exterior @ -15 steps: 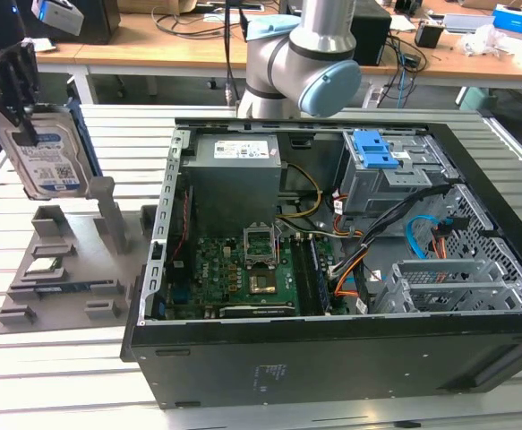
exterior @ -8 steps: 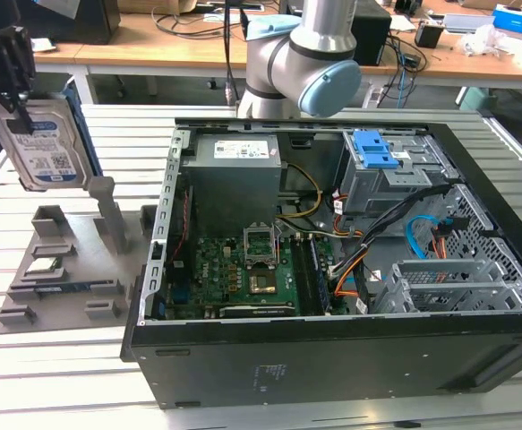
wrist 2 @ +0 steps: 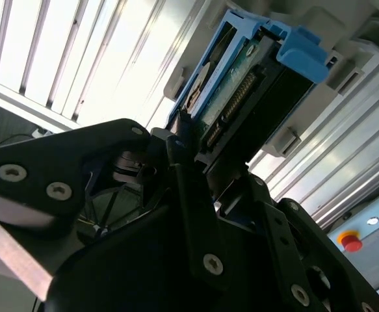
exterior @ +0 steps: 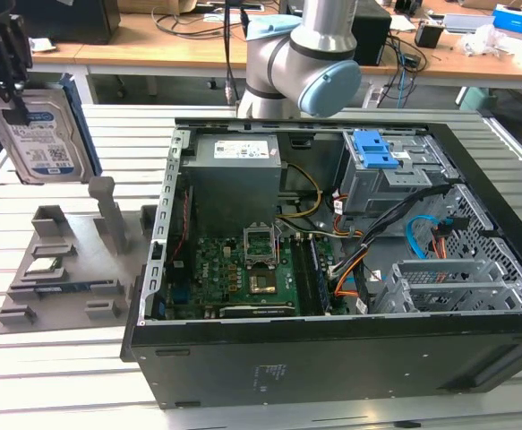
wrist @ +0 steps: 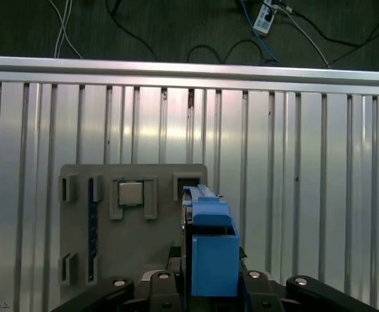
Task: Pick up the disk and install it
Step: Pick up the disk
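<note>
Holding: the disk hangs on edge in the upper left of the exterior view, label towards the camera, clear of the grey holder just beneath it.
Rails: blue side rails are clipped along the disk's edges and show in both wrist views; they are left bare, likely so they can slide in a bay.
Gripper: the black gripper is pressed together on the disk's upper end, pinching it, which fits a straight pull up out of the holder.
Chip: a small square chip sits in its own pocket of the holder, untouched.
Table: a slatted metal table carries the holder and the case.
Case: the open computer case fills the centre and right, well apart from the disk.
Cage: a grey cage with a blue latch stands in the case's upper right.
Progress: the pick-up looks done; the disk is not yet in the case.
</note>
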Action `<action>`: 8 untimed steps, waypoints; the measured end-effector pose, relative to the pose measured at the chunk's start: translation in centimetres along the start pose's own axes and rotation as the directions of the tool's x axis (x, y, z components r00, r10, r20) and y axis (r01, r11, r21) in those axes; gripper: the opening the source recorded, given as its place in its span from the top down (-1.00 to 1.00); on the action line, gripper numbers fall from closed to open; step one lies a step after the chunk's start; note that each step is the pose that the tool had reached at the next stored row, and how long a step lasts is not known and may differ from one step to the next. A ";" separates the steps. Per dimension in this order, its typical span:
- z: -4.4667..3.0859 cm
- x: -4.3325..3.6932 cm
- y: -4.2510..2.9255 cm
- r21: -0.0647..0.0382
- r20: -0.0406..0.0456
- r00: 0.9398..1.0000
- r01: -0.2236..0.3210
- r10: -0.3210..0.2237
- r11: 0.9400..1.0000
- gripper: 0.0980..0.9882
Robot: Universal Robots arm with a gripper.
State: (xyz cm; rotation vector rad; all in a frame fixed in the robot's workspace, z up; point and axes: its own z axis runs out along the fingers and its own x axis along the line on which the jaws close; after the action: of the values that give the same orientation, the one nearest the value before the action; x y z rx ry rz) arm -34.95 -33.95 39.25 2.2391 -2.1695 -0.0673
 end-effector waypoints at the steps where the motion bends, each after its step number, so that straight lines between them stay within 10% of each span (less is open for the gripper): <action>1: -0.17 -0.01 0.00 0.000 0.000 1.000 0.000 0.000 1.000 0.40; 8: -1.76 -0.10 0.02 0.000 0.000 1.000 0.000 0.000 1.000 0.40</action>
State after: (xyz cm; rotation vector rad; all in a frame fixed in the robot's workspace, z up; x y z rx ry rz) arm -34.89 -33.88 41.01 2.2391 -2.1695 -0.0673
